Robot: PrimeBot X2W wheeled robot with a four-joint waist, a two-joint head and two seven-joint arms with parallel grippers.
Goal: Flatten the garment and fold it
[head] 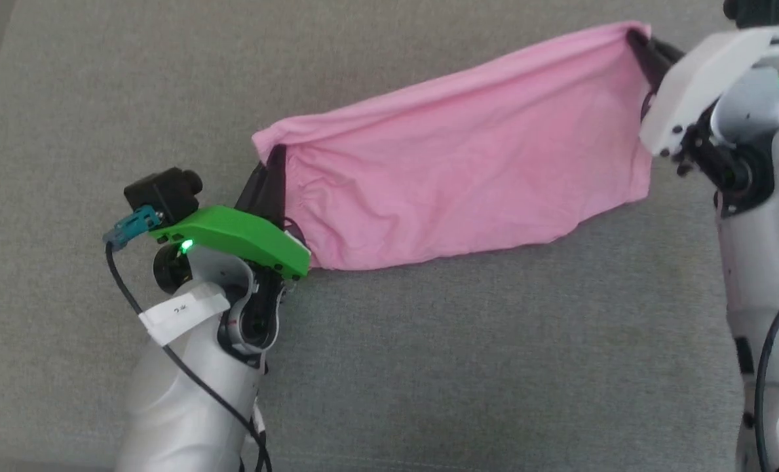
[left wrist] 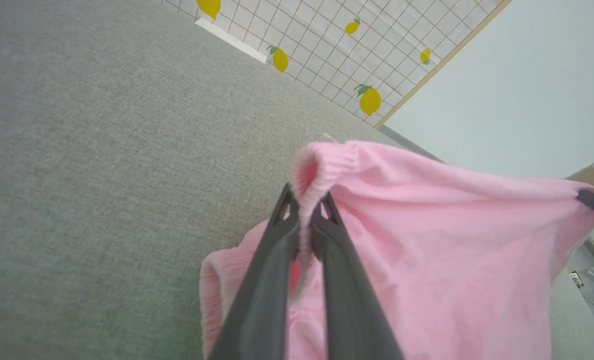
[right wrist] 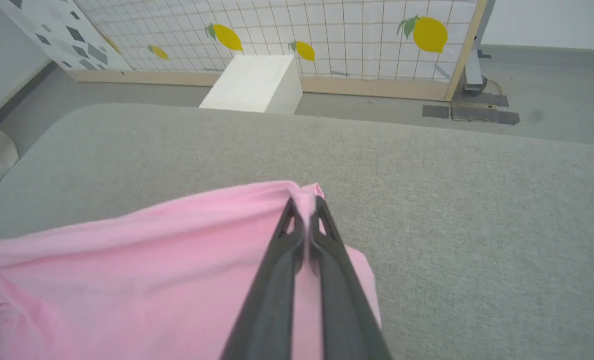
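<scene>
Head view: garment [head: 468, 170] stretched from left tool [head: 272, 164] to right tool [head: 639, 40] over grey cushion [head: 428, 367]. Left wrist view adds gathered waistband [left wrist: 326, 160] clamped; right wrist view, plain edge pinched.

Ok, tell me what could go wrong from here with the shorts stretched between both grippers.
1. The right gripper pinches only a thin corner of the garment; pulling wider could slip it free.
2. The left gripper holds bunched waistband, so laying it on the grey surface may trap wrinkles.

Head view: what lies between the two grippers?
In the head view, the pink garment spans the whole stretch, its ends pinched by the left gripper and the right gripper.
</scene>
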